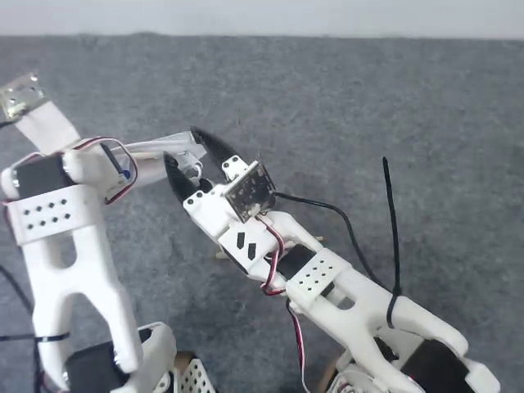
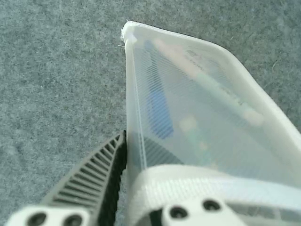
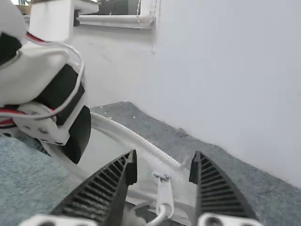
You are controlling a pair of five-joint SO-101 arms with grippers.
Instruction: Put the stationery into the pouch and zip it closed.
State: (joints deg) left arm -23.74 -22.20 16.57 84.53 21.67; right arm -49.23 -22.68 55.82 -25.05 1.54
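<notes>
Grey carpet (image 2: 56,70) backs the pouch (image 2: 211,136); stationery (image 2: 157,108) inside shows only dimly.

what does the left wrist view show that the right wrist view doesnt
Left wrist view: a blue pen and a pale green pen seen through the mesh side of the pouch. Right wrist view: the zipper pull between the fingers of the open right end effector, part of the left arm, and a white wall. Both: the pouch and the grey carpet.
</notes>
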